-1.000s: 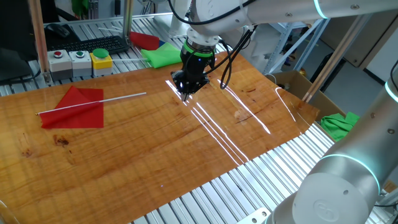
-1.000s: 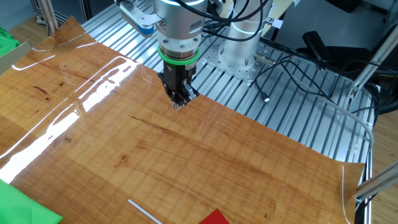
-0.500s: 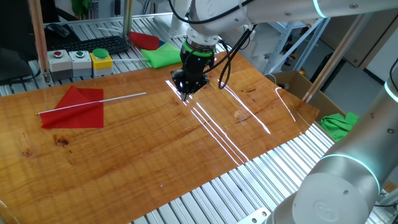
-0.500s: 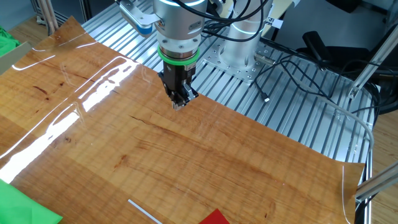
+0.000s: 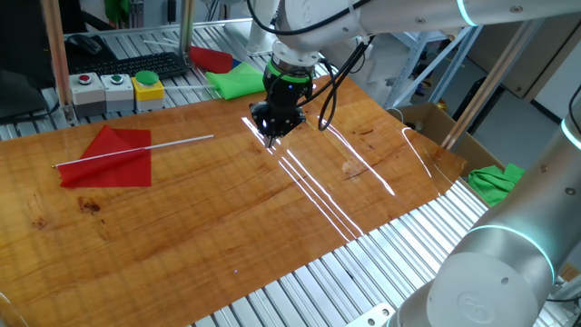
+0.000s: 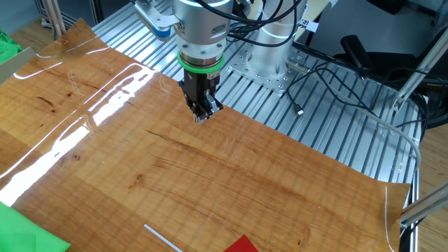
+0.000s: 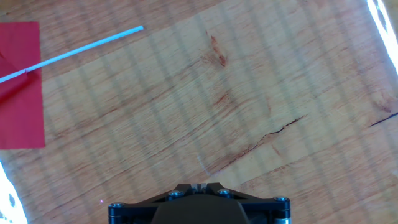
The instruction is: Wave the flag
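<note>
The flag lies flat on the wooden table (image 5: pixel 227 227). Its red cloth (image 5: pixel 109 159) is at the left and its thin white stick (image 5: pixel 172 143) points right toward the arm. In the hand view the stick (image 7: pixel 81 50) and the cloth (image 7: pixel 22 87) are at the upper left. In the other fixed view only the stick's tip (image 6: pixel 162 238) and a corner of red cloth (image 6: pixel 243 245) show at the bottom edge. My gripper (image 5: pixel 271 138) hangs over the table to the right of the stick's end, well apart from it. It is shut and empty, fingertips together (image 6: pixel 201 119) (image 7: pixel 199 186).
A green cloth (image 5: pixel 238 80) and another red cloth (image 5: pixel 211 58) lie behind the table's back edge. A button box (image 5: pixel 118 91) and keyboard (image 5: pixel 136 65) sit at the back left. A cardboard box (image 5: pixel 427 123) and another green cloth (image 5: pixel 497 180) are at the right.
</note>
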Controlling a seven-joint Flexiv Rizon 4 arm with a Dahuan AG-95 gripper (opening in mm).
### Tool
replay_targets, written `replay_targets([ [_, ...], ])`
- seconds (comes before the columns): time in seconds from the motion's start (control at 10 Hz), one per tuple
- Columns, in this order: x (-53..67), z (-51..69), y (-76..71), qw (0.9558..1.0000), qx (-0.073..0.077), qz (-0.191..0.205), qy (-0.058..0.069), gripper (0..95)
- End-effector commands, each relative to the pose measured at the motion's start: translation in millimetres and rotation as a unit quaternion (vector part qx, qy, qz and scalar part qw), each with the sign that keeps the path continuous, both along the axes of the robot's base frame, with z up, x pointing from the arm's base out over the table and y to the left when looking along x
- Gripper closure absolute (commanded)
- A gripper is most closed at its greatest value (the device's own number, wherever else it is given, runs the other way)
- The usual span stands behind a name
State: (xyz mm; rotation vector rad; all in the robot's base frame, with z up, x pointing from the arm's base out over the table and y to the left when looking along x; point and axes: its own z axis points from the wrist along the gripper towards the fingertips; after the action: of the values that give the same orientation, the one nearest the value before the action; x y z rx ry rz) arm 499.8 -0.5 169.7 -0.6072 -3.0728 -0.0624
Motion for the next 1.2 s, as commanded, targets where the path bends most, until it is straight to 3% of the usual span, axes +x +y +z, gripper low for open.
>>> replay_targets([
  [0.1, 0.2, 0.3, 0.5, 1.0000, 0.002, -0.001, 0.001, 95.0],
  [1.2, 0.2, 0.3, 0.5, 1.0000, 0.000, 0.002, 0.000, 95.0],
])
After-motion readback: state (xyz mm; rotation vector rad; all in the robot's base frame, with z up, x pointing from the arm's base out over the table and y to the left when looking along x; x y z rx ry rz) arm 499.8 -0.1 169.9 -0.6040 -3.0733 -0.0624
